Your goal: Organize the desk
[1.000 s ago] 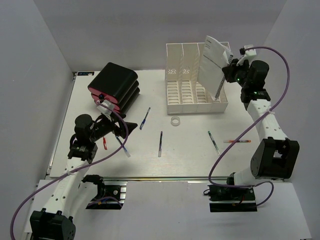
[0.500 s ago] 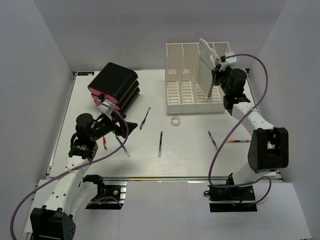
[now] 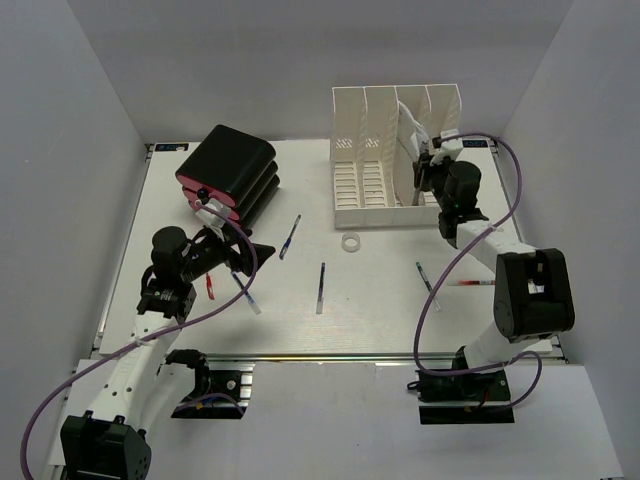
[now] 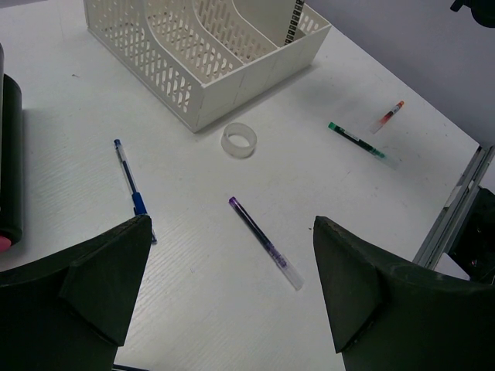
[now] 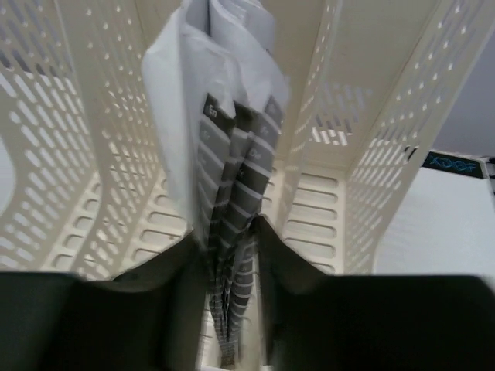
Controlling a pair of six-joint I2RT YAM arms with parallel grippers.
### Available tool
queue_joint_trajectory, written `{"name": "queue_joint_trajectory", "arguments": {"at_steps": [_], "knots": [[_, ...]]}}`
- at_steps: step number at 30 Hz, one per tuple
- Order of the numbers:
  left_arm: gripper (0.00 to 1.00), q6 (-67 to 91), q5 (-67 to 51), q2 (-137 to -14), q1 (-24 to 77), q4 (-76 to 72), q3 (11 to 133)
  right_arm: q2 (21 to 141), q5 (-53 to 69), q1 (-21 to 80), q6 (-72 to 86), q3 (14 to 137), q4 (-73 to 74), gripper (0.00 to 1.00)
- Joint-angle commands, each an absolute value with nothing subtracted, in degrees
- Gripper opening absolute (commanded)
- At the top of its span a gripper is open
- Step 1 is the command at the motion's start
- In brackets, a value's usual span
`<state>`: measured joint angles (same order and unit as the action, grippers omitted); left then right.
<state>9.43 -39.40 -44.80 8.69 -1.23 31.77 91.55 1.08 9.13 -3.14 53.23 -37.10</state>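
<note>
The desk (image 3: 380, 320) is a white tabletop with loose pens on it. My right gripper (image 3: 427, 166) is opening around a white spiral-bound booklet (image 3: 411, 128) that stands upright inside a right-hand slot of the white file rack (image 3: 355, 180). In the right wrist view the booklet (image 5: 224, 131) stands between my fingers (image 5: 282, 255), with slotted rack walls (image 5: 93, 154) on both sides. My left gripper (image 3: 238, 256) is open and empty, hovering over the desk's left part. In the left wrist view it (image 4: 232, 232) is above a purple pen (image 4: 263, 241).
A black and red stack of cases (image 3: 230, 172) sits at the back left. On the desk lie a blue pen (image 3: 290, 237), a dark pen (image 3: 321, 287), a green pen (image 3: 428, 284), a red pen (image 3: 475, 284) and a tape ring (image 3: 351, 242). A silver rail (image 3: 330, 357) runs along the near edge.
My right gripper has carried the booklet down and to the left, from above the rack's right end into a slot. The left arm has not moved.
</note>
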Motion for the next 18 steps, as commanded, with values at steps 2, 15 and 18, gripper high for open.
{"name": "queue_joint_trajectory", "arguments": {"at_steps": [2, 15, 18], "knots": [[0.95, 8.88, -38.94, -44.03, 8.44, -0.70, 33.31, 87.90, 5.62, 9.40, -3.34, 52.65, -41.40, 0.51], [0.92, 9.67, -29.99, -42.36, 8.44, 3.06, 34.01, 66.73, 22.45, 5.72, -6.85, 55.01, -5.93, 0.89], [0.83, 10.45, -20.50, -41.22, 8.44, 5.53, 34.80, 63.65, 41.53, 4.75, -8.70, 53.80, 6.57, 0.84]]}}
